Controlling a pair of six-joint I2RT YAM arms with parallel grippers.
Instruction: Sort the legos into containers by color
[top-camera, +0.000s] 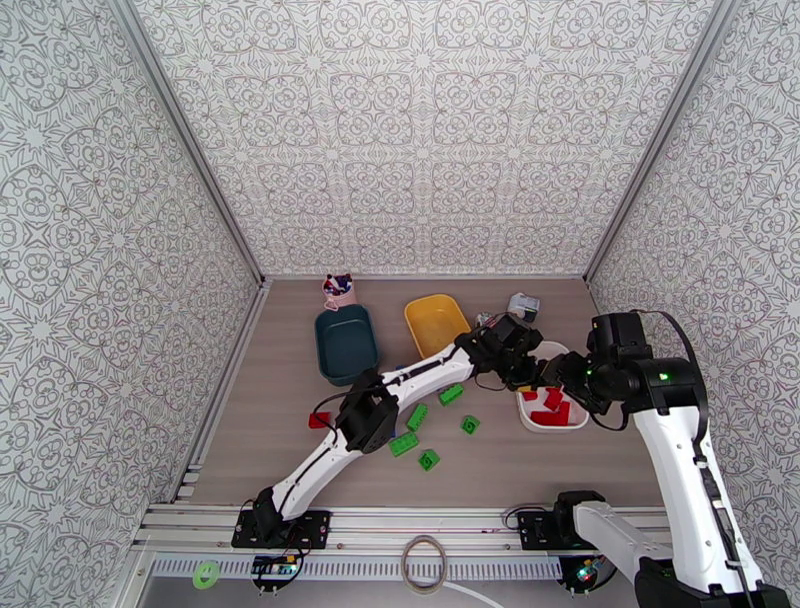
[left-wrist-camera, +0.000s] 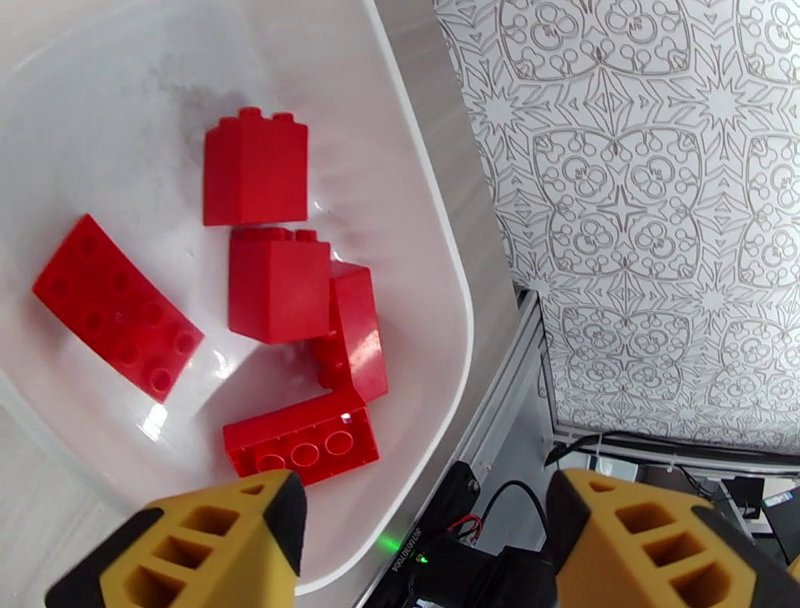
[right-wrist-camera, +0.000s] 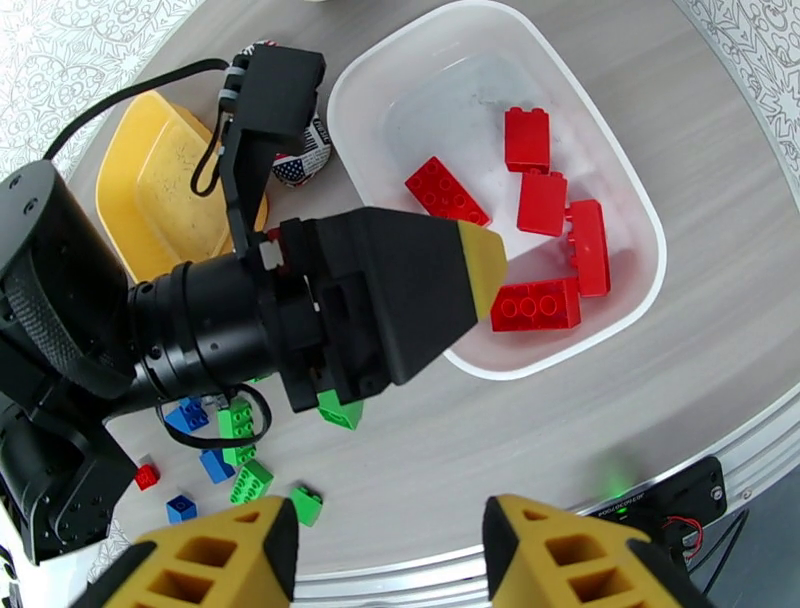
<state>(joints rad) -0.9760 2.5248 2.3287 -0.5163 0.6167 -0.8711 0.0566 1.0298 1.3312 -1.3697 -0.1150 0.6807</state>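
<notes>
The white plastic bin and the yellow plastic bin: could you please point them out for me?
White rounded plastic bin (right-wrist-camera: 440, 110), right wrist view, bare floor.
Yellow rounded plastic bin (top-camera: 436, 322), top external view, bare floor.

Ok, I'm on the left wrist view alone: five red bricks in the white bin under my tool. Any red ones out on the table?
Observer: Yes, at least one red brick lies on the table, just left of the left arm and in front of the dark teal bin.
Operator: And the greens?
Observer: Five green bricks lie loose on the table right of that arm, none in a bin.
Operator: Is the yellow bin in use?
Observer: From above, the yellow bin looks empty.
</notes>
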